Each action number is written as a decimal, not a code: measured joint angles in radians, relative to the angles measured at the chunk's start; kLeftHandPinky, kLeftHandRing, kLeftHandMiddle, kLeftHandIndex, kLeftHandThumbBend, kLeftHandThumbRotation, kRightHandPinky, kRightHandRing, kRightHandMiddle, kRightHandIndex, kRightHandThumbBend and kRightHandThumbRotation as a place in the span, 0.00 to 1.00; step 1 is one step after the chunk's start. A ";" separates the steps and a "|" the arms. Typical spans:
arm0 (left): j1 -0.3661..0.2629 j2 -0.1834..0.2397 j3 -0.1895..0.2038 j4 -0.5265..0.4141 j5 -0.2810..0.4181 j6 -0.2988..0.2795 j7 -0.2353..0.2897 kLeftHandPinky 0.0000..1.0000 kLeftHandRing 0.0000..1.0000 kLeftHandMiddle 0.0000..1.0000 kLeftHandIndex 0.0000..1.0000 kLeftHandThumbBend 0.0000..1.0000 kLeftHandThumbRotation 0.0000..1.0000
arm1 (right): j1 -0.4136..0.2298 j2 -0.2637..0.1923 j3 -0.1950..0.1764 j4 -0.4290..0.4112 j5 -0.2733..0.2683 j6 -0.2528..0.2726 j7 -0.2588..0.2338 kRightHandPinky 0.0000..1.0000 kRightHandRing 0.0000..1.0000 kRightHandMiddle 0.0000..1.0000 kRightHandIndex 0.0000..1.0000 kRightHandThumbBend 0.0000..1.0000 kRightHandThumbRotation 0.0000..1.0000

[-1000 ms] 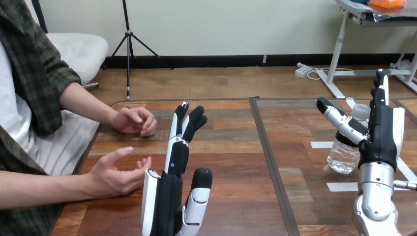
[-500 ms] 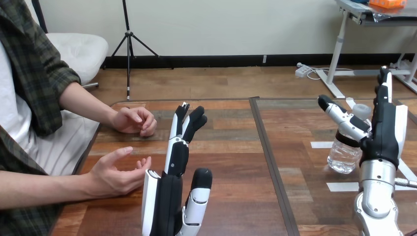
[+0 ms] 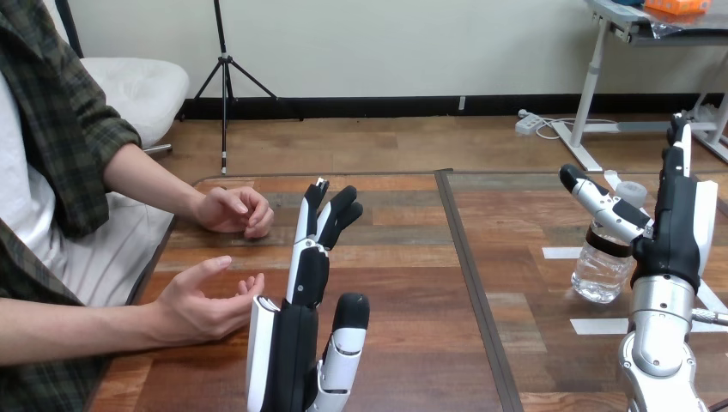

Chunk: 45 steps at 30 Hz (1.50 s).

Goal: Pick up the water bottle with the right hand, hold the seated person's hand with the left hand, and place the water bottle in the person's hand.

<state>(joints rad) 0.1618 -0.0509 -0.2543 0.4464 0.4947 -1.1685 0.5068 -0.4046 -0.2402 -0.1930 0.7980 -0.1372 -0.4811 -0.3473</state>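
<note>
At the bench's (image 3: pixel 403 257) right side, the bottle (image 3: pixel 601 268) stands upright on the surface. The right hand (image 3: pixel 674 232) is raised just beside it with fingers straight and thumb spread across the bottle's neck; contact cannot be determined. The left hand (image 3: pixel 296 339) stands upright with fingers straight and apart, just beside the person's nearer hand (image 3: pixel 202 300), which rests palm-up. The person's farther hand (image 3: pixel 233 210) lies well apart.
</note>
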 measured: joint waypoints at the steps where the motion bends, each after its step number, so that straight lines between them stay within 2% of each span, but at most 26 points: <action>1: 0.000 0.000 0.000 0.000 -0.001 0.000 0.000 0.98 0.89 0.92 0.99 0.43 1.00 | 0.001 0.000 0.000 -0.004 0.000 0.003 0.000 1.00 1.00 1.00 1.00 0.74 0.17; 13: 0.000 0.000 -0.001 0.000 -0.016 0.000 -0.006 0.98 0.89 0.92 0.99 0.43 1.00 | 0.004 0.000 0.000 -0.011 -0.003 0.025 -0.012 1.00 1.00 1.00 1.00 0.73 0.13; 45: 0.022 0.001 -0.001 -0.001 -0.019 0.001 -0.024 0.99 0.89 0.92 0.99 0.43 1.00 | 0.004 0.000 0.001 0.017 0.008 0.074 -0.004 1.00 1.00 1.00 0.99 0.69 0.07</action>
<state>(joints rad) 0.1838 -0.0497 -0.2553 0.4454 0.4756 -1.1678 0.4830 -0.4006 -0.2400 -0.1921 0.8154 -0.1296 -0.4069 -0.3512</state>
